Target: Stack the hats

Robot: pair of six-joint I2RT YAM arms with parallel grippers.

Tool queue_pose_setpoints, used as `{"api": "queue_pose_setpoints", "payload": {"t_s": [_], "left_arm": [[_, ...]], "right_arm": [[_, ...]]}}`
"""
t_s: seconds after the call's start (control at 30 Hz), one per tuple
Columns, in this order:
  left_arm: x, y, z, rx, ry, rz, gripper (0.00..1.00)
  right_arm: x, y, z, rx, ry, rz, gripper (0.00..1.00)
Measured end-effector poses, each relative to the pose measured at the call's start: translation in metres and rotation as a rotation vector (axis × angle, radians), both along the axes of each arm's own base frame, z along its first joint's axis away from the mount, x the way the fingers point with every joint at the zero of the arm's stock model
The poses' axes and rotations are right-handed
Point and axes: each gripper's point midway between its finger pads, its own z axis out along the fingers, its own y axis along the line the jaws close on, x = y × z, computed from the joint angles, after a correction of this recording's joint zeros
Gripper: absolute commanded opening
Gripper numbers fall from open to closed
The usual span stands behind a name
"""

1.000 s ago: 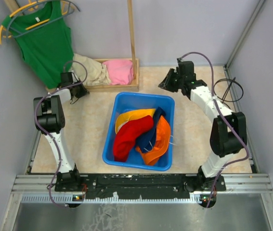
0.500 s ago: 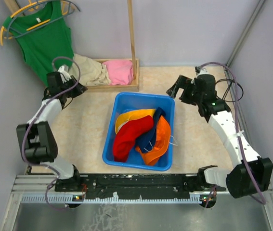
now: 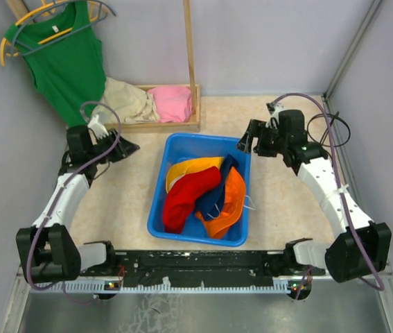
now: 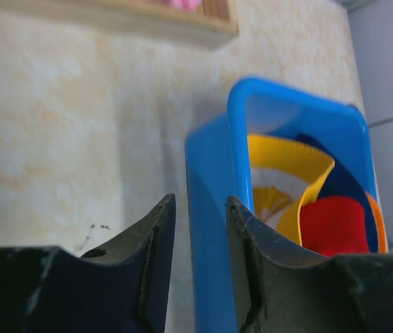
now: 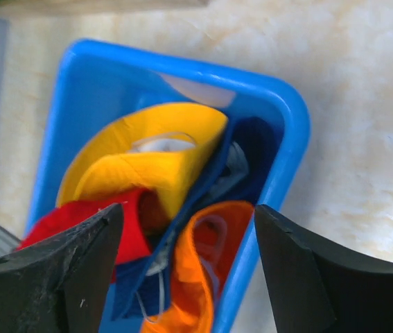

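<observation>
Surface (image 3: 127,201), mottled beige, carries a blue bin (image 3: 203,141). Jumbled inside the bin lie the hats: red hat (image 3: 186,198), orange hat (image 3: 232,202), yellow hat (image 3: 184,168), navy hat (image 3: 216,192). Left claw (image 3: 129,150), narrowly spread and empty, sits beside the bin's far left corner; right claw (image 3: 247,142), spread wide and empty, hangs at its far right corner.

2 arms stretched forward, left gripper (image 3: 129,147) narrowly parted, right gripper (image 3: 245,141) spread wide

Grey walls (image 3: 265,41), mottled beige tabletop (image 3: 127,201)
Past the left claw (image 3: 129,147): a wooden rack (image 3: 188,55) and green tank top (image 3: 64,69).
</observation>
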Motion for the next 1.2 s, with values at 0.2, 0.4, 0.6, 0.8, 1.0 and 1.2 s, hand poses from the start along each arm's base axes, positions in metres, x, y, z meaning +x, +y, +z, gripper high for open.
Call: {"api": "queue_pose_setpoints", "payload": {"t_s": [0.2,0.4,0.6,0.8,1.0,1.2], "left_arm": [[-0.056,-0.05,-0.043,-0.002,0.156,-0.124,0.41],[-0.081,-0.061,-0.034,0.004,0.128,-0.149,0.4],[-0.088,-0.056,-0.038,0.02,0.149,-0.121,0.4],[-0.091,-0.054,-0.04,0.027,0.16,-0.111,0.4],[-0.091,-0.052,-0.042,0.037,0.166,-0.102,0.39],[-0.09,-0.051,-0.046,0.046,0.178,-0.1,0.39]], "right_arm": [[-0.005,-0.02,-0.038,-0.211,0.092,-0.017,0.74],[0.002,-0.034,-0.072,-0.322,0.179,-0.037,0.66],[0.004,-0.027,-0.093,-0.298,0.214,-0.019,0.54],[0.015,-0.019,-0.104,-0.273,0.215,-0.005,0.29],[0.022,-0.008,-0.109,-0.2,0.242,-0.026,0.0],[0.024,-0.01,-0.109,-0.148,0.262,-0.064,0.0]]}}
